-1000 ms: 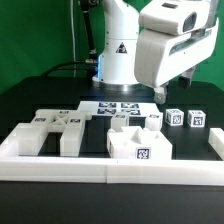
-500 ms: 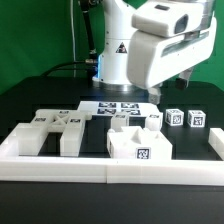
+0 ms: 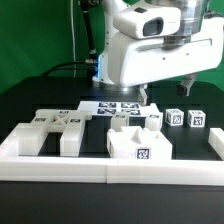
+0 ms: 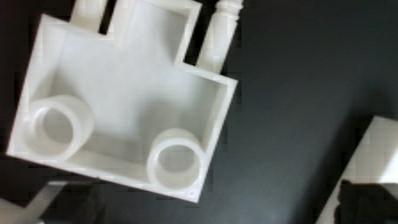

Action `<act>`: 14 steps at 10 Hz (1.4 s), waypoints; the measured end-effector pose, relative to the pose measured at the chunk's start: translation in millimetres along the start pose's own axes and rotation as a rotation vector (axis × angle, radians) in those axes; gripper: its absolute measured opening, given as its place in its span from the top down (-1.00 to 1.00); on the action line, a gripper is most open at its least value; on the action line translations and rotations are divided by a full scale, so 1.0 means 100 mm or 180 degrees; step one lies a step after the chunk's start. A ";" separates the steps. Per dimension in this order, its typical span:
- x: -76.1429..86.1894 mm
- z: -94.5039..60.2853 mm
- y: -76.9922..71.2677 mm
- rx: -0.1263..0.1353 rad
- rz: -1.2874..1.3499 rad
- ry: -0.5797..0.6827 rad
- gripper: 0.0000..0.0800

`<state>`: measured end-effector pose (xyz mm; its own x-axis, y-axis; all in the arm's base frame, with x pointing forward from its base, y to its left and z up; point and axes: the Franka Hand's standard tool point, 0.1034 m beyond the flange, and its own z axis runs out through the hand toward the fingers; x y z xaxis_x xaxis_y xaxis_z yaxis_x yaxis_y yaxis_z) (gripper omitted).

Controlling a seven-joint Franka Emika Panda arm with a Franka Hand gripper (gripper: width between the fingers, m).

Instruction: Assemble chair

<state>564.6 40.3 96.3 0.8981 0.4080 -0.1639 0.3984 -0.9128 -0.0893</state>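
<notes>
Currently the chair parts lie loose and unjoined on the black table [image 3: 20, 100]. The notched slab [image 3: 55, 125] lies flat at the exterior view's left, its long axis running front to back and its prongs toward the border wall [image 3: 60, 168]. The tagged block [image 3: 140, 145] sits just behind that wall. One small cube [image 3: 176, 117] and a second cube [image 3: 197, 119] stand side by side at the right.

The wrist view shows a flat socketed panel [image 4: 134, 100] with two ring sockets; whether it is the notched slab cannot be told.

The gripper [image 3: 167, 92] hangs above the table behind the cubes, jaws spread wide, holding and touching nothing.

Square black-and-white tags mark the block, the cubes and the marker board [image 3: 120, 108]. A warning triangle [image 3: 120, 48] sits on the arm's column. No writing is legible.
</notes>
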 end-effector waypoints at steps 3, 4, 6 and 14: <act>-0.03 0.15 0.06 -0.0033 0.0616 0.0133 -0.62; -0.03 0.22 0.05 -0.0024 0.0738 0.0195 -0.62; 0.03 0.31 0.08 -0.0012 0.0881 0.0285 -0.62; 0.08 0.54 0.05 -0.0010 0.0710 0.0288 -0.62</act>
<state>563.6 39.6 41.6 0.9770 0.1932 -0.0904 0.1886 -0.9804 -0.0578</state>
